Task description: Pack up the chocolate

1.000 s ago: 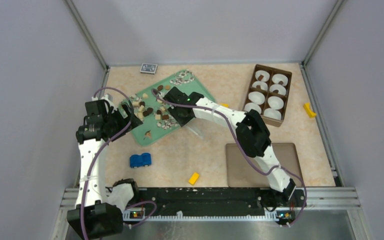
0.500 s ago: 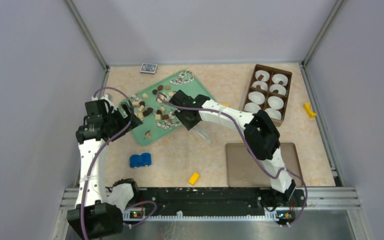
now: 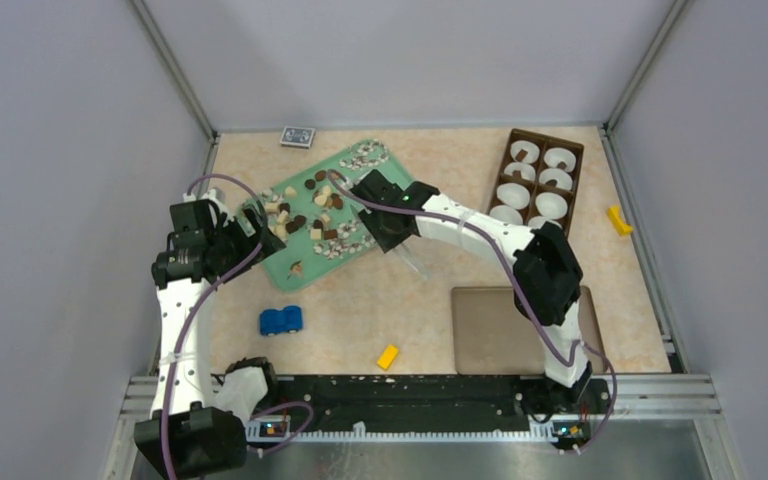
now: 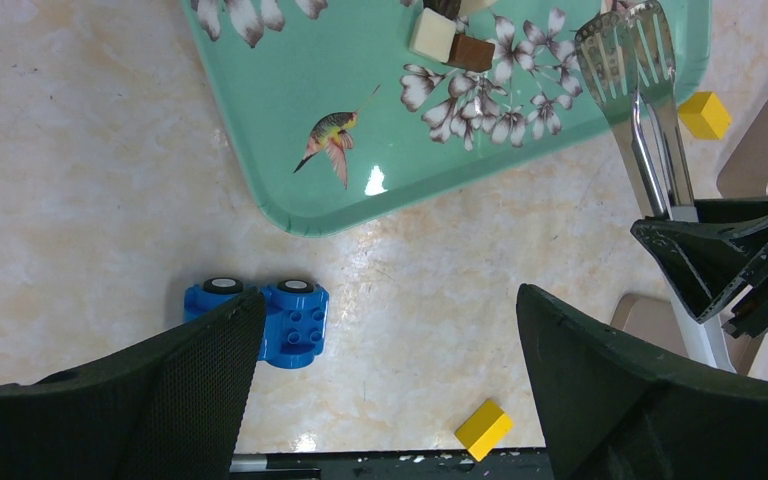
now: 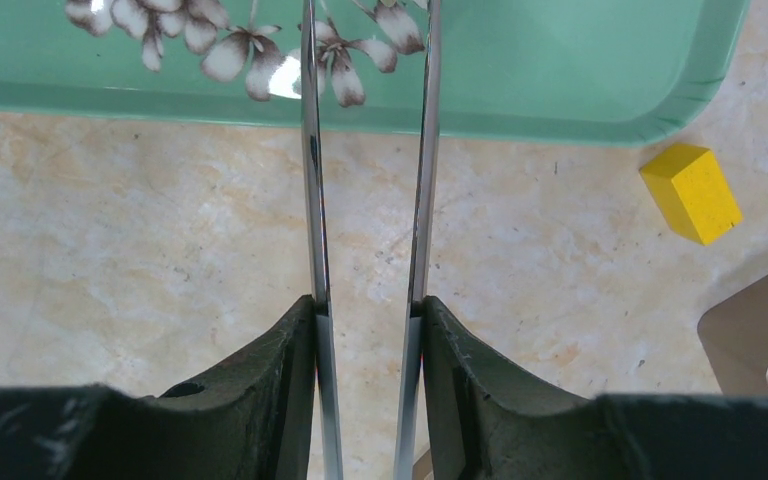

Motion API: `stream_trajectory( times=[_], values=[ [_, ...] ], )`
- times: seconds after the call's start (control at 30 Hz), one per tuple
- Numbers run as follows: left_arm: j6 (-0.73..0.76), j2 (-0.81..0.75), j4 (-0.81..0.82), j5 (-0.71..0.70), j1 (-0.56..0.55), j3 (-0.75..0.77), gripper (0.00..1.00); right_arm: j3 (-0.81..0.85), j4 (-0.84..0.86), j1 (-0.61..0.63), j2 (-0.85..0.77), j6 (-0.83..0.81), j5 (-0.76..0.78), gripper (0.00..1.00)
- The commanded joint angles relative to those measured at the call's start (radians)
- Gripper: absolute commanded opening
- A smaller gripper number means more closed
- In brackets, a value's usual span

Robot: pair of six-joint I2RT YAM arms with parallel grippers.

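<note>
The chocolate [image 3: 312, 215] is several small dark brown, light brown and cream pieces spread on the green flowered tray [image 3: 390, 172]. A few pieces [image 4: 450, 42] show at the top of the left wrist view. My right gripper [image 3: 392, 225] [image 5: 365, 310] is shut on metal tweezers [image 5: 310, 150]. It hovers over the tray's near right edge. In the left wrist view the tweezers' tips [image 4: 628, 45] lie over the tray rim, with nothing seen between them. My left gripper [image 3: 240, 232] [image 4: 390, 310] is open and empty by the tray's left side.
A brown box [image 3: 508, 165] with white cups stands at the back right, and its flat brown lid [image 3: 490, 335] lies in front. A blue toy car [image 3: 280, 320] and yellow blocks [image 3: 388, 356] [image 3: 617, 218] [image 5: 690, 192] lie on the table. A card pack [image 3: 298, 136] lies at the back.
My right arm has swung to the right, carrying the tweezers from over the middle of the tray towards its right edge. The left arm has not moved.
</note>
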Motion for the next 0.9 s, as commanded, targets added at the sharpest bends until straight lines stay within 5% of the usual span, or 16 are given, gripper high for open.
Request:
stream_trajectory(
  times=[0.0,0.33,0.63,0.87],
  values=[
    [0.004,-0.02,0.013,0.01,-0.003,0.004,0.99,-0.007,0.023,-0.052,-0.115,0.031,-0.027,0.03],
    [0.003,-0.015,0.017,0.021,-0.004,0.004,0.99,-0.14,0.027,-0.241,-0.315,0.061,-0.016,0.04],
    [-0.001,0.012,0.029,0.036,-0.006,0.009,0.99,-0.397,0.042,-0.53,-0.553,0.076,-0.022,0.05],
    [0.0,0.031,0.031,0.037,-0.007,0.02,0.99,-0.509,0.04,-0.663,-0.583,0.096,-0.064,0.05]
  ],
)
